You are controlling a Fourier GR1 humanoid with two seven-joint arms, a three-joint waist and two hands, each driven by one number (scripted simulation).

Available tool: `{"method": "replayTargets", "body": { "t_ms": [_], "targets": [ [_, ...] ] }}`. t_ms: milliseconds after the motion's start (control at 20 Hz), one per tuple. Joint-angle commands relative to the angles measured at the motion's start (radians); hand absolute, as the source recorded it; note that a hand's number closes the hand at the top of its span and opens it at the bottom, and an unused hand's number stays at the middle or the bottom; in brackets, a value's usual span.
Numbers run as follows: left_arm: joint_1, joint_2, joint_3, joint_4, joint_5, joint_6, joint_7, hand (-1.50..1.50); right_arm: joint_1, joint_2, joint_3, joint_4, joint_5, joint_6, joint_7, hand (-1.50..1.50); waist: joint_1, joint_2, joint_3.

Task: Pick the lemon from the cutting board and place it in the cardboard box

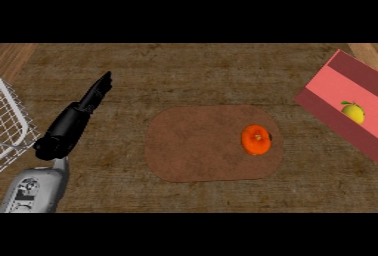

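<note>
Head view, looking steeply down on a brown, coarse-grained counter top. The lemon, yellow with a small green stem end, lies inside the cardboard box, a shallow container with a pinkish-red floor and darker red walls that sits tilted at the right edge of the view and is partly cut off by it. The lemon rests toward the box's right part, right up against the near wall. Well to the left of the box, the cutting board, a rounded brown slab, lies flat at the centre of the counter. On its right end sits an orange fruit, round, with a small dark mark at its right side; it stands apart from the box. At far left the left hand rises from its grey forearm, black fingers straight and pressed together, pointing up and to the right; it is released and holds nothing, and it hangs clear of the board. Beside the forearm, at the left edge, a white wire basket shows in part. No right hand appears in this view.
</note>
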Motion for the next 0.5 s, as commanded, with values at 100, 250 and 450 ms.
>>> {"method": "replayTargets", "body": {
  "t_ms": [100,250,450],
  "targets": [
    [0.0,0.012,0.008,-0.006,-0.003,-0.003,-0.004,0.0,-0.084,-0.035,-0.286,0.156,-0.262,0.073,0.137,-1.5,-0.005,0.0,-0.001],
    [-0.029,0.005,0.016,0.015,0.008,-0.004,0.007,0.0,-0.05,-0.099,-0.351,0.208,-0.315,0.059,0.172,-1.5,-0.001,0.01,0.0],
    [0.011,0.015,0.003,-0.027,0.011,-0.031,-0.009,0.0,-0.009,-0.149,-0.38,0.214,-0.344,0.033,0.166,-1.5,0.025,0.014,0.001]
  ]
}}
